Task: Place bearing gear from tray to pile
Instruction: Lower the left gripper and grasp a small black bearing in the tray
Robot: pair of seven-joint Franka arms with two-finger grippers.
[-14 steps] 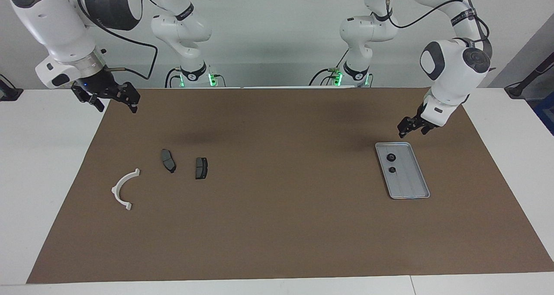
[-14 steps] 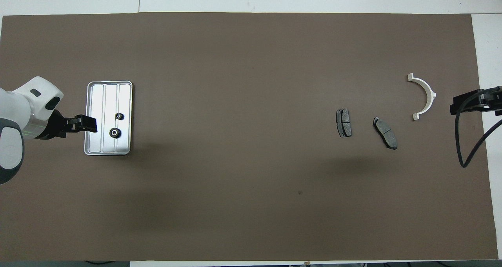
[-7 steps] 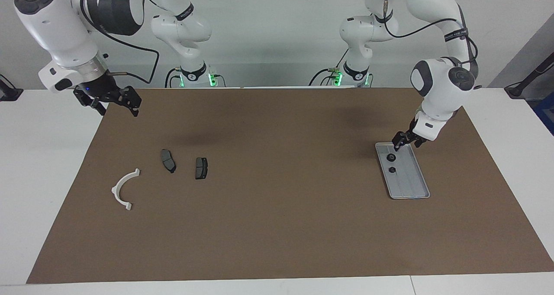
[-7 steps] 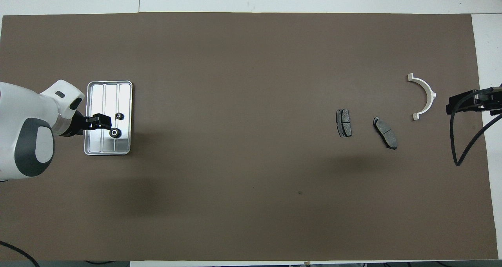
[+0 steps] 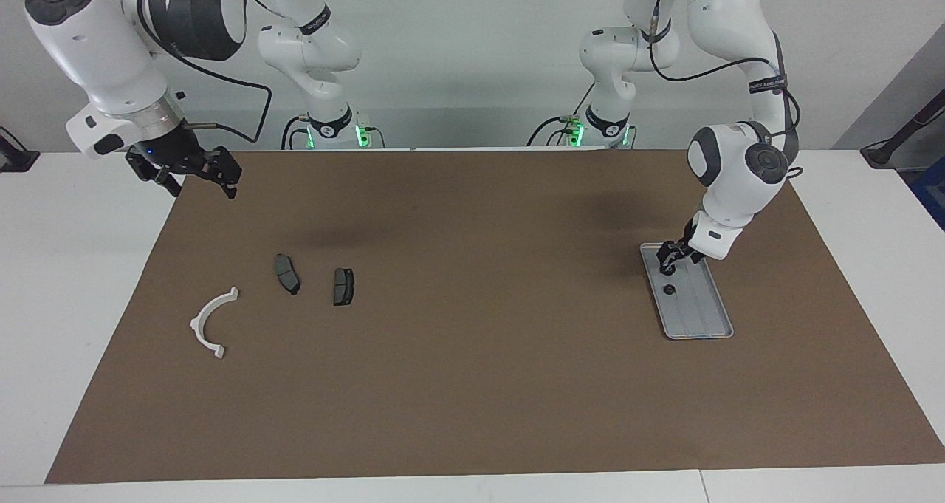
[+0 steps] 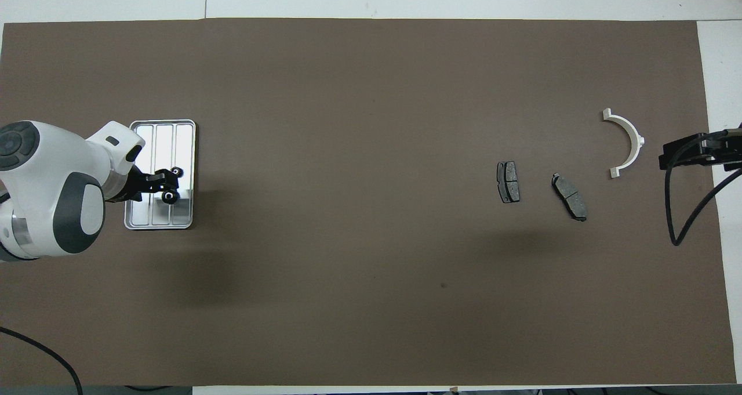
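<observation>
bending low — left arm (image 5: 668, 259) in tray (image 5: 709, 318)

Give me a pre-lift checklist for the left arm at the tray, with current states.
1. Left end effector down over the tray, at the gear nearer the robots: ok.
2. Grip on that gear confirmed: cannot tell; the fingers hide the contact.
3. Second, smaller gear apart from the end effector, lying in the tray: ok.
4. Tray flat on the brown mat: ok.
5. Drop zone free: ok; bare mat around the white half-ring bracket and the two brake-pad plates.
6. Right end effector waiting open, raised over the mat's corner, apart from the pile: ok.
</observation>
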